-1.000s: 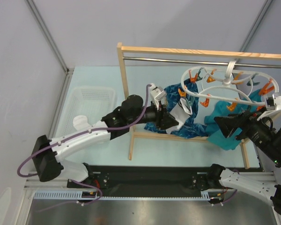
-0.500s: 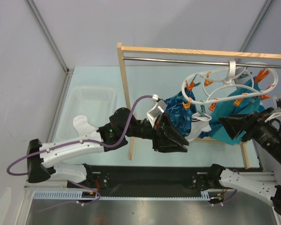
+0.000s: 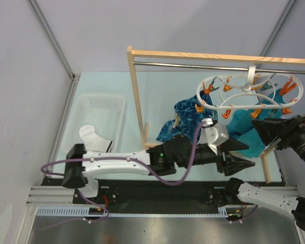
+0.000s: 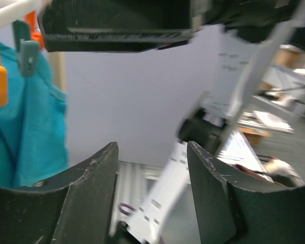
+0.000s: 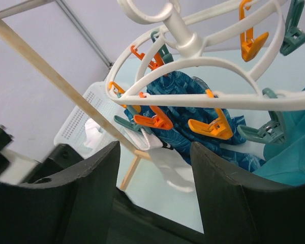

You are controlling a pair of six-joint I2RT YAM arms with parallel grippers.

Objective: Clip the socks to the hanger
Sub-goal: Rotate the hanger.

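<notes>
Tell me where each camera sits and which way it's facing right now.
Top external: above and behind the bases, looking down on the left arm, right arm and hanger.
Left wrist: on the left arm, facing sideways past the teal garment to a wall; its open fingers frame the bottom.
Right wrist: looking across and slightly down past the hanger towards the basket; its open fingers at bottom.
Shared: top and right wrist both show hanger and basket.

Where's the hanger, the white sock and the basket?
hanger (image 5: 183, 35), right wrist view, on its hook stem.
white sock (image 5: 169, 170), right wrist view, middle of the fabric.
basket (image 3: 101, 96), top external view, on the table at the left.
</notes>
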